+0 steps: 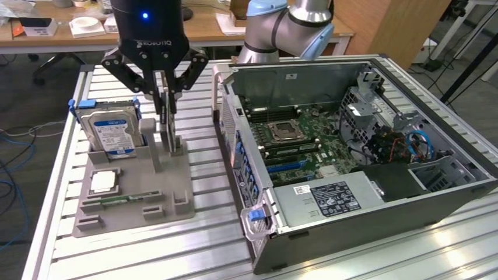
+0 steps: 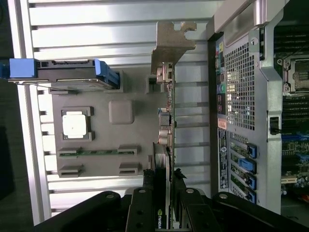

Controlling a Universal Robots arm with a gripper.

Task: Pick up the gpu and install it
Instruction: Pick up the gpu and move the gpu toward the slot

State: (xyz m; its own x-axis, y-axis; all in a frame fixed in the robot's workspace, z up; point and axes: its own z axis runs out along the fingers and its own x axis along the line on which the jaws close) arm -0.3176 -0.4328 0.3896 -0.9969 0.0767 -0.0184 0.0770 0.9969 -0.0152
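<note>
Your gripper (image 1: 163, 108): jaws pinching gpu (image 2: 167, 113) across thin faces. Card sits edge-up straight beneath jaws, long axis parallel to computer case (image 2: 241, 96) alongside.

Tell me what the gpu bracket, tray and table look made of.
The gpu bracket: thin sheet metal, dull silver, with a bent tab at its end; probably steel.
The tray: matte grey, blocky pockets, no shine; likely plastic, perhaps printed.
The table: pale grooved slats with glare streaks; looks like brushed aluminium profile.
</note>
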